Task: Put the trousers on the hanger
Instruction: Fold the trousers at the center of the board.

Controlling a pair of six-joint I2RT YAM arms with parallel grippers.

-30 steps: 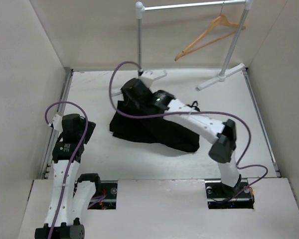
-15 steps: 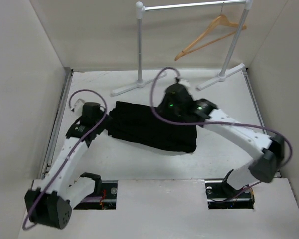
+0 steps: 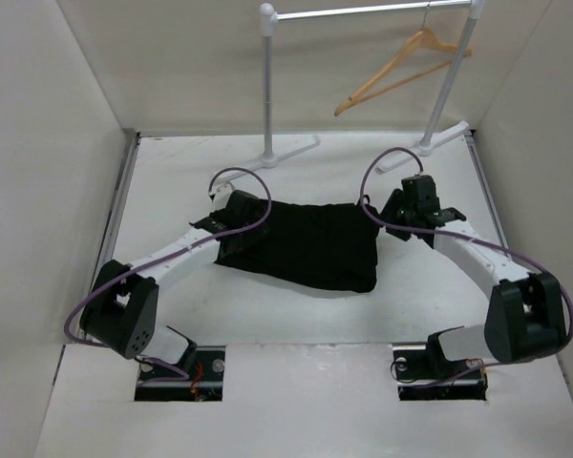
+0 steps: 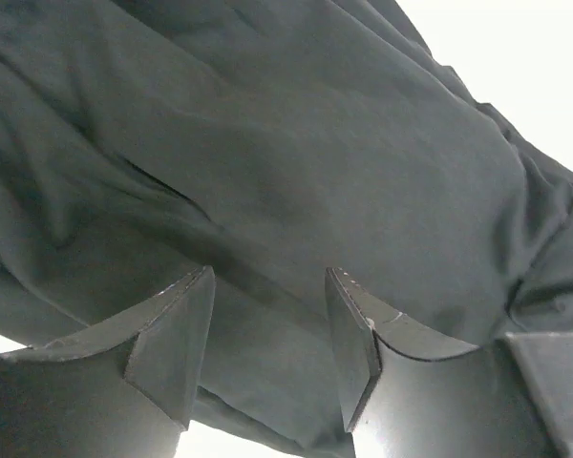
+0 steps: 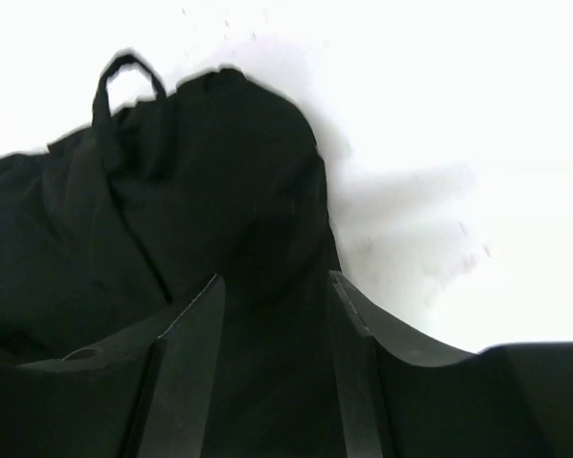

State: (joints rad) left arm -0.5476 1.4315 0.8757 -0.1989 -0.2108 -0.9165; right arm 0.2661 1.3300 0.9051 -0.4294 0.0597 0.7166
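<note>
Here, both claws stand parted, gripping nothing: left gripper (image 4: 267, 286) at the left edge of the black soft fabric trousers (image 3: 306, 246), right gripper (image 5: 272, 286) at their right edge. They lie fairly flat on the white table (image 3: 267, 310); the light-brown wooden hanger (image 3: 401, 65) hangs on the grey metal rail (image 3: 363, 11).

light: bright, even | shadows: soft | right wrist: table (image 5: 411, 95) blown white, trousers (image 5: 172, 239) near-featureless black, slightly blurred

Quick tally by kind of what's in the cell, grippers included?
trousers, black: 1
hanger, wooden: 1
clothes rail, grey metal: 1
grippers: 2, the left gripper and the right gripper
Total: 5
</note>
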